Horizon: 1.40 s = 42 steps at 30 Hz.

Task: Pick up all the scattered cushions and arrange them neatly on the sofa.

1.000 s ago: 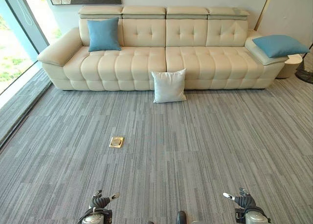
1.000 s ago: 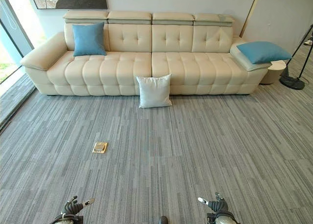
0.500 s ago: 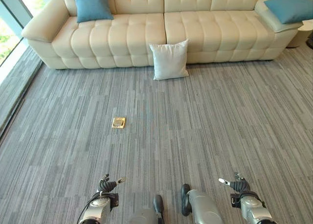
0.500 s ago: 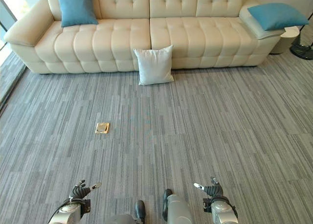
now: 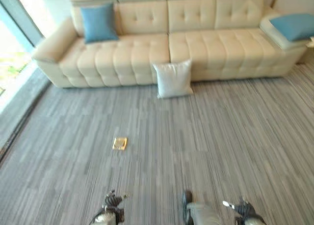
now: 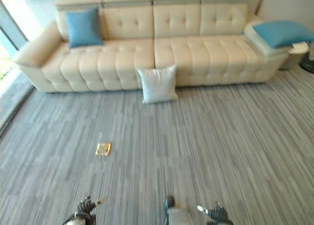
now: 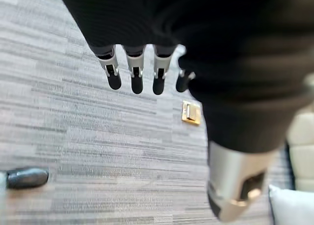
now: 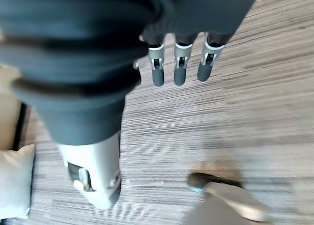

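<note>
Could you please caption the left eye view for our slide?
White cushion on the carpet against a cream sofa holding two blue cushions.

Empty left hand short of brass floor plate.

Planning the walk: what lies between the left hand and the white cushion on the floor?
Grey carpet, bare except a small brass floor plate between the left hand and the white cushion, a bit to its left, seen in both eye views.

Blue cushion on sofa's right arm, cut by edge.
</note>
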### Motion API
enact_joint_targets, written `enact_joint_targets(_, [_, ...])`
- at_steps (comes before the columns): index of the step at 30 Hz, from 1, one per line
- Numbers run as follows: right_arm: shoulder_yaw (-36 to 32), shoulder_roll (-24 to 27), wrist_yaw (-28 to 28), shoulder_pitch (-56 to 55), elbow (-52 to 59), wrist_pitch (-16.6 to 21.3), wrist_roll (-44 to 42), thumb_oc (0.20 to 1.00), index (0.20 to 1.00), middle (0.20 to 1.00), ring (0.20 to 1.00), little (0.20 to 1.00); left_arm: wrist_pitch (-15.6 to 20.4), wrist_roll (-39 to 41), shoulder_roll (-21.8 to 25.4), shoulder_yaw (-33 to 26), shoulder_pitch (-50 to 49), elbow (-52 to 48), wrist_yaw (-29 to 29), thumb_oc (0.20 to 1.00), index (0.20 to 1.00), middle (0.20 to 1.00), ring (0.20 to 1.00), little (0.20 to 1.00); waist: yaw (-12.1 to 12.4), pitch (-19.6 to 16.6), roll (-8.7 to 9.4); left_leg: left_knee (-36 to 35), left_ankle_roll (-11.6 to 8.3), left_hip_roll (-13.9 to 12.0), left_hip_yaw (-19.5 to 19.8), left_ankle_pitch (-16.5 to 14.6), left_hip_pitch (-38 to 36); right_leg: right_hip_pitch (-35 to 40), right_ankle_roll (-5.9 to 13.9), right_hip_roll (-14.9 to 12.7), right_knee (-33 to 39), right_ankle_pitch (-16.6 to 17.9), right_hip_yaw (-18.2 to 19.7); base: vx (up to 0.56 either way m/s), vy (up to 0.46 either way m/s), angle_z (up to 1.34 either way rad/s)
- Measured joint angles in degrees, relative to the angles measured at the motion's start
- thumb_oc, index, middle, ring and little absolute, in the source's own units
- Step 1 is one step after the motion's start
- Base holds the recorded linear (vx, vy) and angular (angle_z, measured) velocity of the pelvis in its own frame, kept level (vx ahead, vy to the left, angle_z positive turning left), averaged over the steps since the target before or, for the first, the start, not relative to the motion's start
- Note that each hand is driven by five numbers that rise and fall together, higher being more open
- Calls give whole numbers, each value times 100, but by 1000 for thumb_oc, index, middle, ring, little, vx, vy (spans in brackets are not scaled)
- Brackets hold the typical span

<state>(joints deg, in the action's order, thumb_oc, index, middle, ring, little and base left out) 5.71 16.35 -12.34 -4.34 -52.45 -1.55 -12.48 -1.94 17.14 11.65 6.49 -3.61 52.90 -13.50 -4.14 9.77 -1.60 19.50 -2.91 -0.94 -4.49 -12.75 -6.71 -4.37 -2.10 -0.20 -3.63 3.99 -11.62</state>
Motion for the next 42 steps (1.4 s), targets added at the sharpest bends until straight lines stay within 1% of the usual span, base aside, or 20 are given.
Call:
enact_joint_targets(1, [18,79,-3,89,62,0,-3,1000,1000,1000,1000,1000,4,14,-10,8,-34,-17,8,1000,1000,1000,1000,1000,67,-16,-7,708,-112,-56,-22,41,279,229,-153,44,157,57,22,353,-245,-10])
enact_joint_targets(3, [31,219,-9,181,183,28,-6,1000,1000,1000,1000,1000,7,21,-36,3,3,-35,12,1000,1000,1000,1000,1000,112,11,-32,1941,-627,-162,95,445,821,450,-304,131,233,-120,20,355,-227,-9])
enact_joint_targets(4, [45,279,-7,262,243,29,-6,1000,1000,1000,1000,1000,14,22,-22,-14,45,-52,14,1000,1000,1000,1000,1000,148,30,-8,2530,-701,-191,60,516,1085,712,-426,125,297,-235,13,329,-179,-5])
enact_joint_targets(7, [36,272,-7,393,279,20,-4,1000,1000,1000,1000,1000,46,20,56,-11,249,-76,18,1000,1000,1000,1000,1000,140,141,139,2595,-425,-176,-97,501,1590,1050,-627,75,423,-637,93,434,-178,12])
enact_joint_targets(12, [57,222,-10,366,294,-3,0,1000,1000,1000,1000,1000,-3,17,169,6,374,-90,26,1000,1000,1000,1000,1000,137,453,303,-75,91,89,-239,639,1861,1669,-283,-16,817,-613,-79,323,4,3])
enact_joint_targets(13, [58,231,-4,342,292,-9,3,1000,1000,1000,1000,1000,-7,15,165,11,368,-95,29,1000,1000,1000,1000,1000,132,477,306,-479,173,128,-185,807,1842,1720,-225,-32,820,-649,-88,383,41,10])
enact_joint_targets(15, [120,224,-6,346,290,-19,11,1000,1000,1000,1000,1000,-22,-31,170,4,388,-7,28,1000,1000,1000,1000,1000,45,499,284,-2042,54,374,85,1416,1796,1808,-30,-87,827,-834,-131,403,77,15])
enact_joint_targets(17, [173,250,-2,364,291,-20,18,1000,1000,1000,1000,1000,-37,-35,167,-17,261,-35,30,1000,1000,1000,1000,1000,49,538,210,-2309,161,331,145,1548,1679,2035,131,-73,828,-1036,-25,412,105,-11])
enact_joint_targets(18, [212,258,-3,377,288,-16,19,1000,1000,1000,1000,1000,-62,-35,181,-18,174,-35,31,1000,1000,1000,1000,1000,46,534,173,-2297,286,352,164,1859,1564,2120,212,-87,834,-1118,60,723,239,-43])
enact_joint_targets(21, [264,201,22,450,341,-19,162,1000,1000,1000,1000,1000,-96,-34,310,-97,-36,-6,26,1000,1000,1000,1000,1000,216,476,403,-2210,318,696,79,2041,1244,2211,505,-535,593,-1446,498,548,190,-64])
enact_joint_targets(22, [256,206,28,472,354,-6,192,1000,1000,1000,1000,1000,-103,-35,318,-110,-52,-5,22,1000,1000,1000,1000,1000,230,440,342,-2211,693,715,76,2214,1206,2192,621,-542,544,-1520,544,484,172,-40])
enact_joint_targets(25, [287,70,87,579,334,-16,244,1000,1000,1000,1000,1000,-105,-52,380,-164,146,67,19,1000,1000,1000,1000,1000,223,396,314,-2347,913,804,-18,1984,996,1848,714,-616,-345,-1585,627,324,154,-26])
enact_joint_targets(26, [322,44,123,680,342,-18,248,1000,1000,1000,1000,1000,-113,-50,382,-158,186,144,19,1000,1000,1000,1000,1000,269,392,215,-2399,956,677,-101,1918,890,1110,841,-617,-1912,-1721,731,270,171,-37])
enact_joint_targets(28, [421,3,128,672,369,-15,256,1000,1000,1000,1000,1000,-112,-51,458,-140,224,145,12,1000,1000,1000,1000,1000,276,327,337,-2402,1045,727,-176,1734,699,222,1066,-751,-3535,-1844,802,254,163,-26])
enact_joint_targets(30, [455,-16,122,648,359,-13,272,1000,1000,1000,1000,1000,-114,-52,515,38,208,145,-6,1000,1000,1000,1000,1000,295,350,473,-2445,1162,859,-302,1606,440,-486,978,-961,-4521,-1871,829,252,113,-21])
enact_joint_targets(32, [457,-10,118,649,346,-18,300,1000,1000,1000,1000,1000,-119,-57,471,148,196,129,3,1000,1000,1000,1000,1000,281,377,393,-2430,1148,819,-381,1530,286,-803,795,-948,-4328,-1969,669,227,28,-17])
enact_joint_targets(35, [443,1,115,599,345,-28,301,1000,1000,1000,1000,1000,-120,-84,433,155,267,127,1,1000,1000,1000,1000,1000,239,514,184,-2398,1050,692,-402,1320,124,-1106,614,-853,-2654,-1780,406,288,-61,-16])
enact_joint_targets(38, [415,5,117,597,335,-36,292,1000,1000,1000,1000,1000,-121,-84,395,96,304,146,8,1000,1000,1000,1000,1000,239,595,34,-2408,938,547,-533,1247,37,-1050,818,-584,-768,-1072,463,378,-133,-23])
enact_joint_targets(39, [378,-10,117,564,307,-49,291,1000,1000,1000,1000,1000,-119,-88,378,-6,359,203,14,1000,1000,1000,1000,1000,204,605,17,-2409,787,518,-547,1059,-58,-1006,881,-497,132,-539,589,470,-182,-14])
enact_joint_targets(42, [194,-8,114,535,321,-146,293,1000,1000,1000,1000,1000,-109,-104,385,-45,411,176,21,1000,1000,1000,1000,1000,117,596,41,-2408,709,523,-512,800,-439,-940,982,-537,881,25,357,523,-196,-2])
